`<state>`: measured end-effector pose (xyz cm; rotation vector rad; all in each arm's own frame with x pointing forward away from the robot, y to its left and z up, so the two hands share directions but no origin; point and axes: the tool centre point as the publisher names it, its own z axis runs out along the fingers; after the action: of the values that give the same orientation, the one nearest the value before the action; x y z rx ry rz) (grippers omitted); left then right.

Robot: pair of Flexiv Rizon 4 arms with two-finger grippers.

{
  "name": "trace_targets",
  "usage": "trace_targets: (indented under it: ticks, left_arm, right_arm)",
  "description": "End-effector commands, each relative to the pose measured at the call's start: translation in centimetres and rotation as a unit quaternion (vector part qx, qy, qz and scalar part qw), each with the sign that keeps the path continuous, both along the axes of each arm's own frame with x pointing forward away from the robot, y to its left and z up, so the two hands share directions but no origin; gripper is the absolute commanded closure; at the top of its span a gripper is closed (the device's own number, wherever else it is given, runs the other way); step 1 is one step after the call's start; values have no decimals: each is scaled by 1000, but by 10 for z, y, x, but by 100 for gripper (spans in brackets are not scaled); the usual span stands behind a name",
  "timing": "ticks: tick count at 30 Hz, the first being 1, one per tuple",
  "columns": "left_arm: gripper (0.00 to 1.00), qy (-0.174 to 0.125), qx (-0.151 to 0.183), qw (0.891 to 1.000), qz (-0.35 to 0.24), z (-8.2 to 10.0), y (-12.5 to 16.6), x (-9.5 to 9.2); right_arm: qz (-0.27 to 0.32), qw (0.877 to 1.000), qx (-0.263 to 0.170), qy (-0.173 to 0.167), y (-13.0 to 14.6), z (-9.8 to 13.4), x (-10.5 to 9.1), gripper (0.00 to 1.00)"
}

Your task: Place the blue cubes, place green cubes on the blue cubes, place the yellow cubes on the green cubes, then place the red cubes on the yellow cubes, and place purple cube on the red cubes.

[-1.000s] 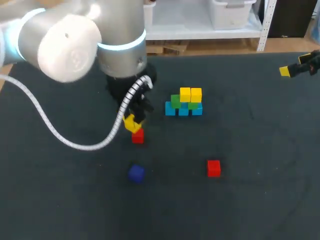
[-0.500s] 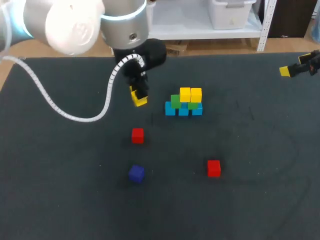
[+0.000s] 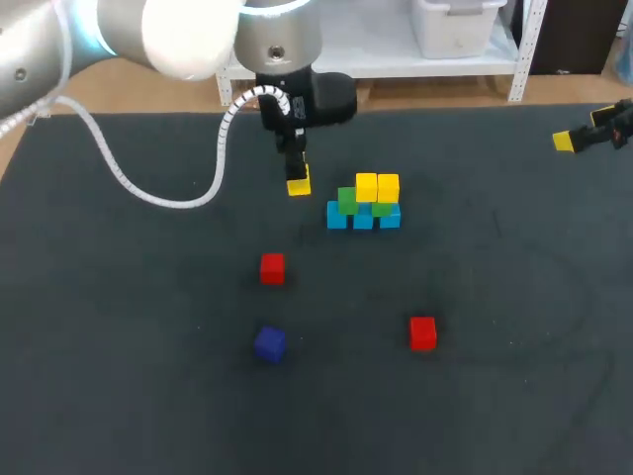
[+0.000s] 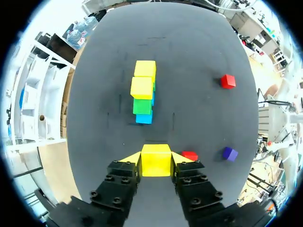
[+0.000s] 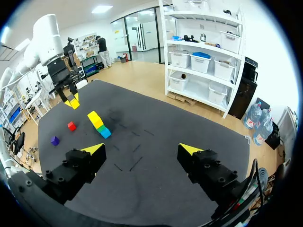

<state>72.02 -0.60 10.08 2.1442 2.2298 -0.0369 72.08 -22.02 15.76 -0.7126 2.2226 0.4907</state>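
stack [image 3: 363, 203] behind | three cubes [image 3: 272, 268] before it | held cube [image 4: 155, 161] left of it

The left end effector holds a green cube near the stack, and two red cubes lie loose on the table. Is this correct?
No: the left end effector holds a yellow cube, not a green one, as the left wrist view shows. It is near the stack, and two red cubes lie loose on the table.
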Motion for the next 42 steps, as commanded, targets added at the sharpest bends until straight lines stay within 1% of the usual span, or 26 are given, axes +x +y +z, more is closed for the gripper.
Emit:
trace_targets:
  ticks: [1,7,9,11,14,16,23,26,28,30,31,37,39,42]
  left_arm:
    - [100,38,21,999,-4,-3,-12,14]
    - [100,52,14,998,27,-7,-20,24]
    - [100,47,20,998,27,-8,-22,23]
    - [100,53,19,998,34,-10,-23,24]
    - [100,53,19,997,45,-13,-27,25]
    - [100,67,16,996,54,-15,-29,25]
    - [100,65,17,997,32,-20,-40,23]
    - [100,63,11,998,15,-22,-45,23]
    - [100,58,14,998,-1,-23,-47,23]
    - [100,66,9,998,-7,-24,-49,23]
    - [100,61,14,998,-9,-25,-50,24]
    - [100,59,14,998,-16,-27,-54,28]
    - [100,42,11,999,-14,-28,-55,31]
    - [100,31,8,999,-11,-30,-56,34]
  right_arm:
    - [2,1000,2,0,0,-1,1,0]
    - [2,1000,2,0,0,-1,1,0]
    - [2,1000,2,0,0,-1,1,0]
    - [2,1000,2,0,0,-1,1,0]
    - [2,1000,2,0,0,-1,1,0]
    - [2,1000,2,0,0,-1,1,0]
    - [2,1000,2,0,0,-1,1,0]
    - [2,1000,2,0,0,-1,1,0]
    - [2,1000,2,0,0,-1,1,0]
    - [2,1000,2,0,0,-1,1,0]
    - [2,1000,2,0,0,-1,1,0]
    - [2,1000,2,0,0,-1,1,0]
    - [2,1000,2,0,0,-1,1,0]
    - [2,1000,2,0,0,-1,1,0]
